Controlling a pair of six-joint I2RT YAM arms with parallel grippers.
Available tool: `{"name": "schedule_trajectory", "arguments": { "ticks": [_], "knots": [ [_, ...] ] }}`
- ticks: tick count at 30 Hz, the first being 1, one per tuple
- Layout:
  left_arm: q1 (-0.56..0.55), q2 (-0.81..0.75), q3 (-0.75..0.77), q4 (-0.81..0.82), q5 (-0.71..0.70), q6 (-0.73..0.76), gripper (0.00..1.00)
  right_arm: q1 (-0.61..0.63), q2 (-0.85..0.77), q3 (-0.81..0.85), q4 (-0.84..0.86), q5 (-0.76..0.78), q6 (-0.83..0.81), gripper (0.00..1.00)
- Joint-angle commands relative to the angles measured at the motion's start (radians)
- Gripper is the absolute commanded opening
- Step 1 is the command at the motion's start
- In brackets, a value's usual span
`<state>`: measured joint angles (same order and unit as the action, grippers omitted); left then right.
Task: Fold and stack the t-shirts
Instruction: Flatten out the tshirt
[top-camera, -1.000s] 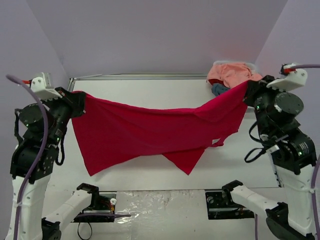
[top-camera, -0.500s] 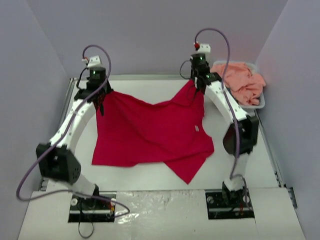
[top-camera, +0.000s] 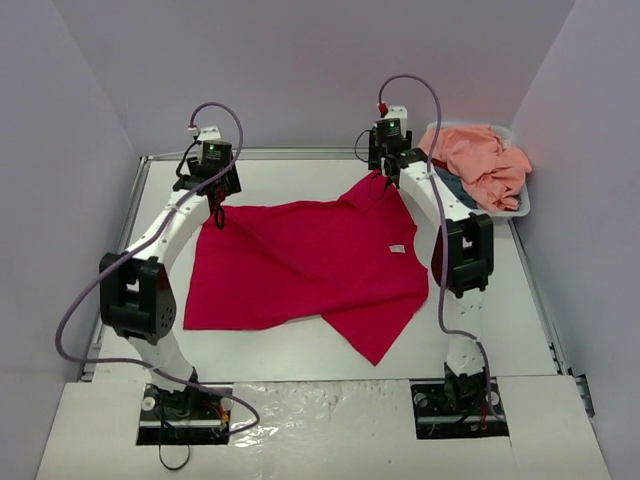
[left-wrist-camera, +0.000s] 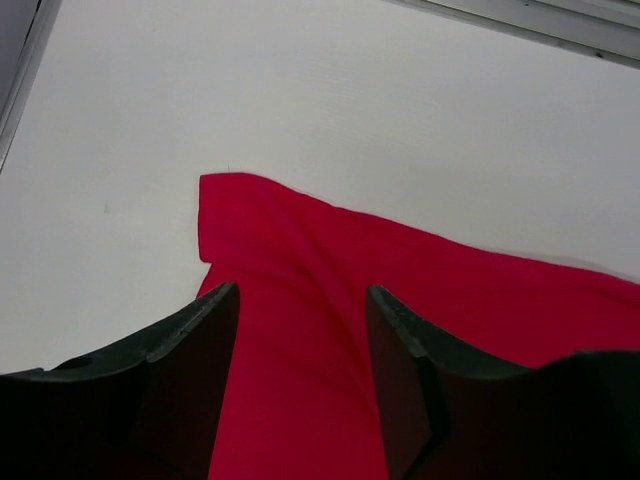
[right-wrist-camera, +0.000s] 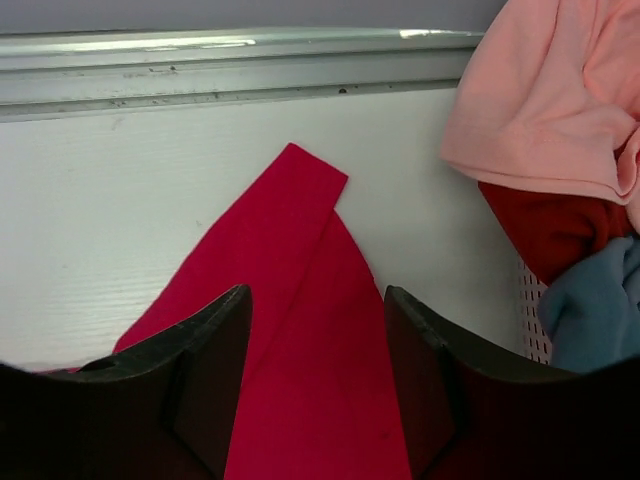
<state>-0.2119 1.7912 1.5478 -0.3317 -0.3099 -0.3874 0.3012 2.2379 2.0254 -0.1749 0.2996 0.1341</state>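
red t-shirt spread flat for folding; my left gripper, right gripper gape over its far corners, clamping nothing.

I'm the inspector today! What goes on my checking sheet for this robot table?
Surface: white table, smooth.
Job's things: red shirt spread out mid-table, white label showing, near corner sticking out in a point; peach shirt and blue shirt heaped in the basket at the far right.
Clutter: nothing seen.
Jaws: left jaws open over the red shirt's far-left corner; right jaws open over its far-right sleeve; neither holds cloth.
Cables: purple cables loop above both arms, off the cloth.
Surroundings: pale lilac walls on three sides; metal rail along the far edge.
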Motion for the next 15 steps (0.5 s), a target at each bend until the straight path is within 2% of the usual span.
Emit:
{"name": "schedule_trajectory", "arguments": {
  "ticks": [1, 6, 8, 12, 15],
  "knots": [
    [-0.020, -0.183, -0.073, 0.016, -0.003, -0.024, 0.52, 0.006, -0.173, -0.135, 0.043, -0.056, 0.019, 0.51],
    [-0.030, -0.369, -0.323, 0.059, 0.011, -0.085, 0.52, 0.033, -0.264, -0.300, 0.061, -0.120, -0.005, 0.48],
    [-0.032, -0.423, -0.380, 0.075, 0.015, -0.102, 0.52, 0.041, -0.274, -0.344, 0.061, -0.132, -0.017, 0.46],
    [-0.044, -0.464, -0.480, 0.102, 0.008, -0.123, 0.52, 0.053, -0.258, -0.369, 0.060, -0.142, -0.018, 0.34],
    [-0.067, -0.487, -0.557, 0.134, -0.033, -0.123, 0.52, 0.064, -0.232, -0.363, 0.060, -0.149, -0.021, 0.32]
  ]
}}
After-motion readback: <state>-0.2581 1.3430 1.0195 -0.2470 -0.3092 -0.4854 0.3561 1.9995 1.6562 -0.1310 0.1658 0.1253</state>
